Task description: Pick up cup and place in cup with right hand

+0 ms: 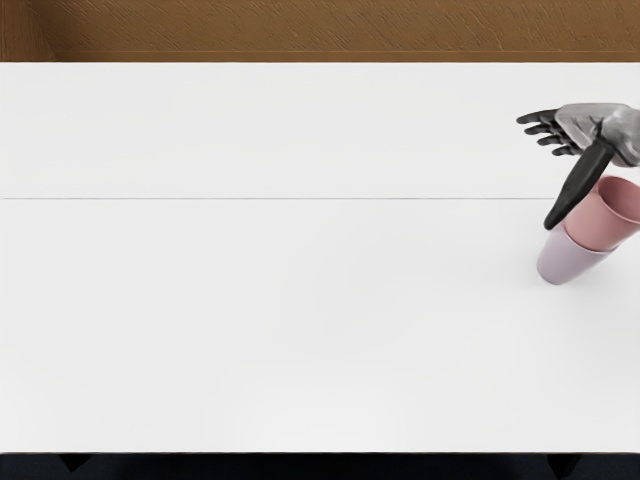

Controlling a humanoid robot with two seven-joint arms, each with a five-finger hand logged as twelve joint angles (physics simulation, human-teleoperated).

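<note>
At the right side of the head view, a pink cup [600, 222] sits inside a pale lilac cup [566, 260], whose lower part shows beneath it. The picture's right edge cuts off part of the pink cup. Just above the cups is my right hand [548, 172], coming in from the right edge. Its fingers are spread and hold nothing, with the thumb pointing down in front of the pink cup's left side. Whether the thumb touches that cup cannot be told.
The white table [280, 300] fills most of the view, with a thin seam running across it. A brown wood-textured surface [320, 28] lies beyond its far edge, and a dark area shows below its near edge.
</note>
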